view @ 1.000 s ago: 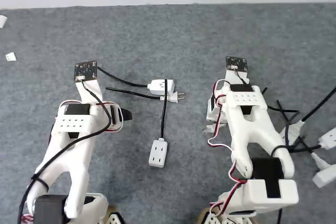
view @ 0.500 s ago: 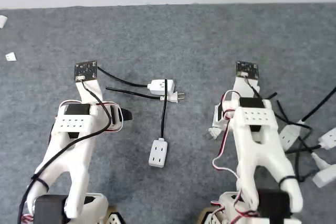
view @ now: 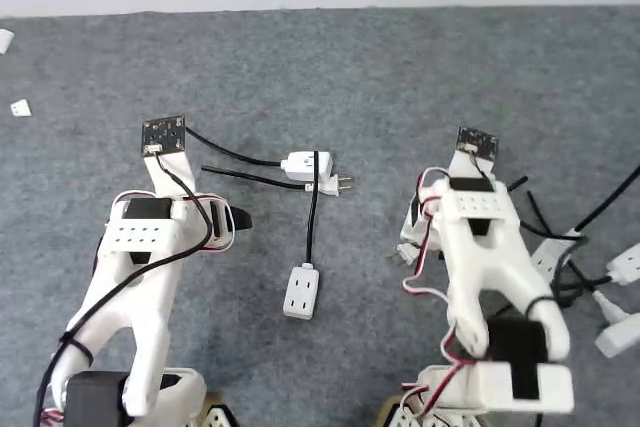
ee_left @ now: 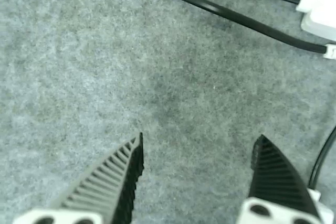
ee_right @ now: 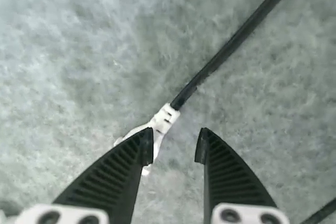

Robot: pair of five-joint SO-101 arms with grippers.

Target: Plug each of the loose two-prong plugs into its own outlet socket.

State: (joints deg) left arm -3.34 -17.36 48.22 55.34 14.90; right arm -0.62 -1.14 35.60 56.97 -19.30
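A white two-prong plug (view: 330, 185) lies mid-table beside a white adapter (view: 303, 162), each on a black cable. Nearer the front lies a white outlet socket (view: 300, 290). My left gripper (ee_left: 199, 140) stands open over bare carpet, short of the black cable (ee_left: 231, 14) and the adapter (ee_left: 321, 10); in the high view it (view: 236, 219) sits left of the socket. My right gripper (ee_right: 176, 135) hangs low over a small white plug (ee_right: 157, 124) with a black cable (ee_right: 236, 38). Its jaws are narrowly open, and the plug lies at one fingertip (ee_right: 144, 145), partly hidden by it.
Several white plugs and outlet blocks with tangled black cables (view: 560, 262) lie at the right edge, beside the right arm (view: 485, 247). Grey carpet covers the table, with a pale wall along the back. Small white scraps (view: 20, 107) sit far left.
The right arm has swung to the right and drawn back toward the front of the table. The left arm, the mid-table plug and the socket have kept still, but the small plug under the right gripper has shifted.
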